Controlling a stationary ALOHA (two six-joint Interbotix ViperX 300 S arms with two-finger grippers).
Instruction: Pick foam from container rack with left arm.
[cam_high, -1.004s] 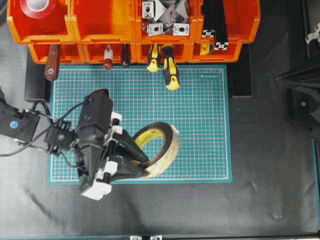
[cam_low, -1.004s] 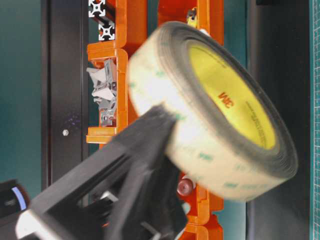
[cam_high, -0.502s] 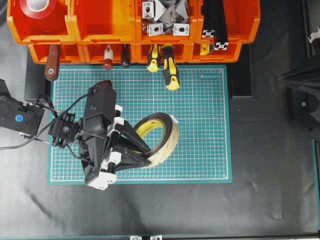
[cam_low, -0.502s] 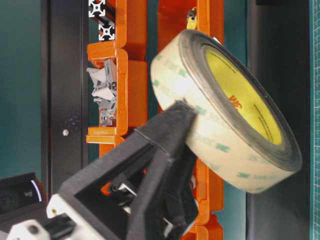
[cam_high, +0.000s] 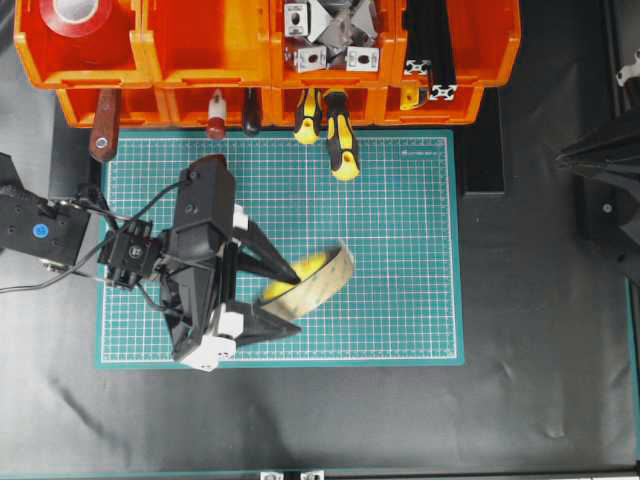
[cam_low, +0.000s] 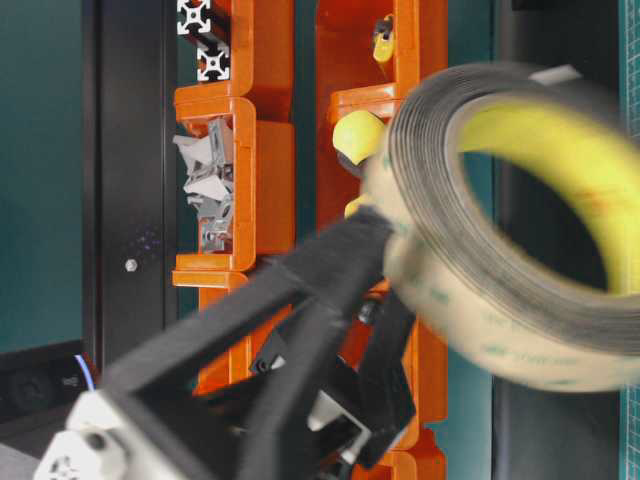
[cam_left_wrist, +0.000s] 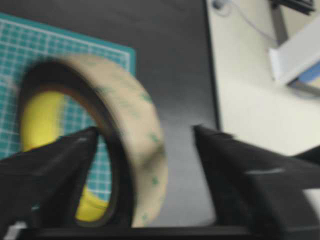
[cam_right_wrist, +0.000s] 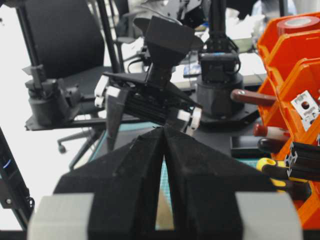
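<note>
Left gripper (cam_high: 291, 302) is sitting with jaws spread wide, foam (cam_high: 312, 283) blurry between them near the green mat's (cam_high: 400, 250) middle; right gripper (cam_right_wrist: 164, 150) is pinched together.

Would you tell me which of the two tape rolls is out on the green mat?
The foam, black with yellow core, between the left gripper fingers; the red roll sits binned.

Foam (cam_low: 520, 300): print blurred, unreadable.
Mat (cam_high: 420, 250): small print near top edge, illegible.
</note>
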